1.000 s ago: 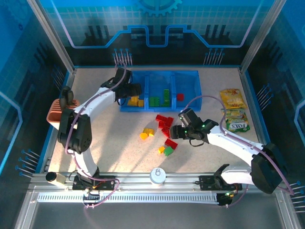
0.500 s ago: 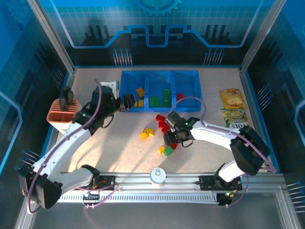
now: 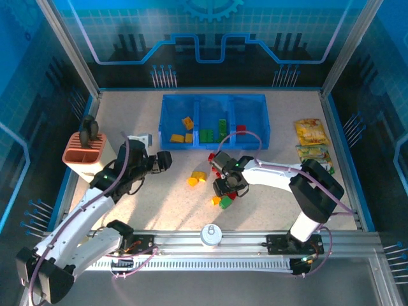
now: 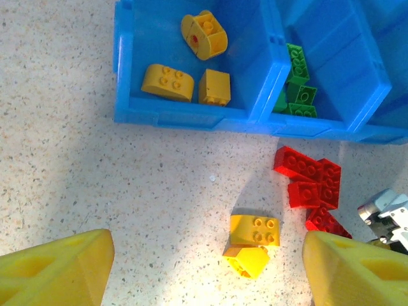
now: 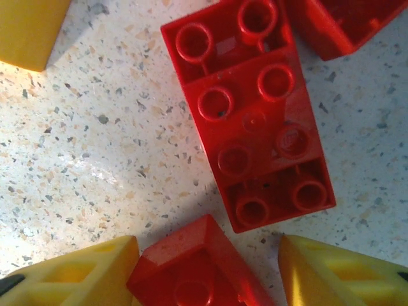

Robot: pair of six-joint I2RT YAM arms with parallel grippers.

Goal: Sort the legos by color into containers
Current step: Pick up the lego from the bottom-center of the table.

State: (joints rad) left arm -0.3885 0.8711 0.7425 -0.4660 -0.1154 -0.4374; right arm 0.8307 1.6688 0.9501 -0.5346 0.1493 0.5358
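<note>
Legos (image 4: 309, 178) lay loose on the table (image 4: 64, 159), others sorted in the tray (image 4: 185, 118). Right gripper (image 5: 207, 258) straddled a red brick (image 5: 185, 268), unclamped; left gripper (image 4: 207, 255) gaped empty. Next move required clamping, lifting, delivering to the red compartment (image 3: 252, 111).

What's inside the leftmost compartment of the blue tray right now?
Three yellow legos: a rounded lego toward the back, a low lego and a blocky lego by the front wall. No other colours. Only the floor beneath them is covered.

Print on the snack packets (image 3: 310, 132) is unreadably small.
</note>
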